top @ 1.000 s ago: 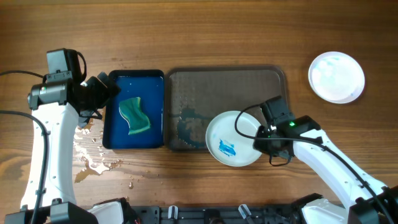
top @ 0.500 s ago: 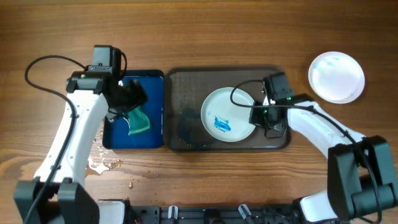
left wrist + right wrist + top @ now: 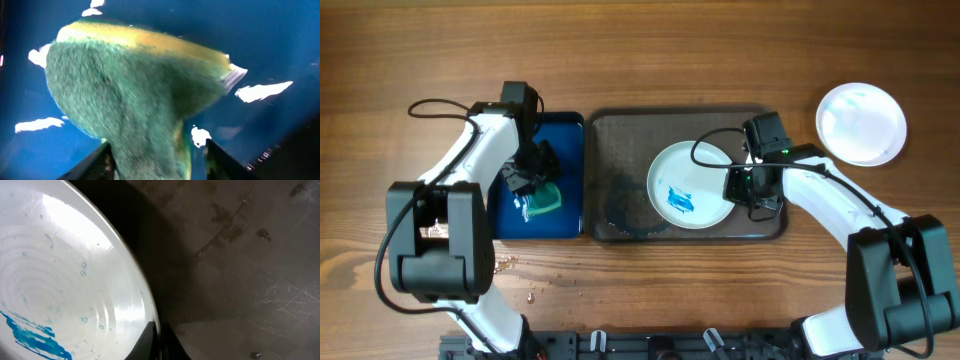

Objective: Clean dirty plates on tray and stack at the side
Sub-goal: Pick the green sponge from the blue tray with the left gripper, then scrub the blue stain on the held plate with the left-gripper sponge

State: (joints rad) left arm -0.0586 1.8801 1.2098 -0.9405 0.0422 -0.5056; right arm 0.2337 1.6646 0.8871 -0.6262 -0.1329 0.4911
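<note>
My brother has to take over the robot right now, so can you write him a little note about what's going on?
Left gripper: closing on the green sponge, in the blue tray.
Right gripper: clamped on the right rim of the dirty plate, which lies in the grey tray; its blue smear is unwiped.
Side: a white plate sits on the table at far right; any plates under it cannot be seen.
Done: at least one plate set aside.
Left: wipe off the smear, then stack this plate there.
</note>
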